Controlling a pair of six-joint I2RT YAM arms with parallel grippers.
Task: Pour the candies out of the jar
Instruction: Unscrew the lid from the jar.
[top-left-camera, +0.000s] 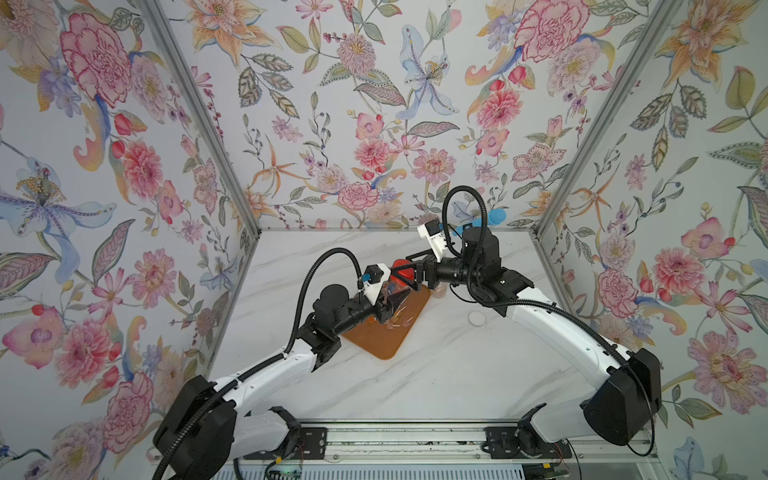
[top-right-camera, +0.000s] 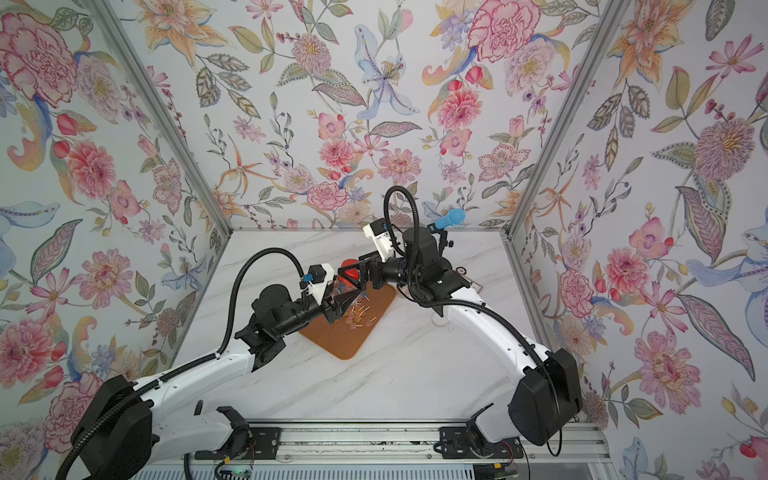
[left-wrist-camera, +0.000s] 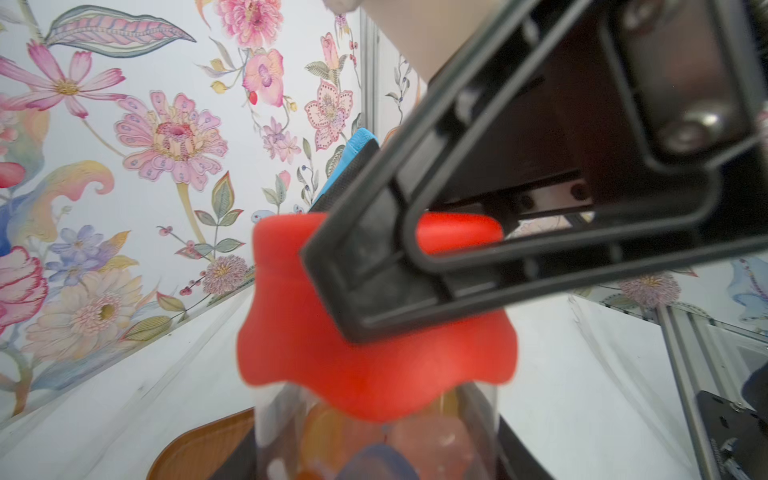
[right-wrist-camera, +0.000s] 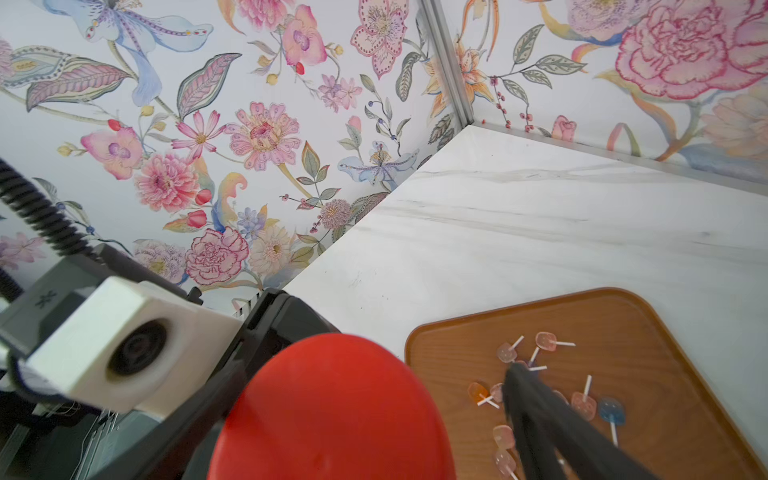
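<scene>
Red lid, straddled by the wide-open, empty right gripper, caps the stiff, slick, likely light jar, best held by its wall as the closed left gripper does, near loose candies on the tray.

The floral wallpaper wraps three sides of this booth — big pink peonies, pale blue lilies and orange blooms on a whitish ground. Bare aluminium posts run up the two back corners, and a thin metal strip edges the foot of the back wall. The tabletop is white with faint grey veining (a marble look), evenly lit, with only soft shadows. Along the near edge lies a metal rail.
</scene>
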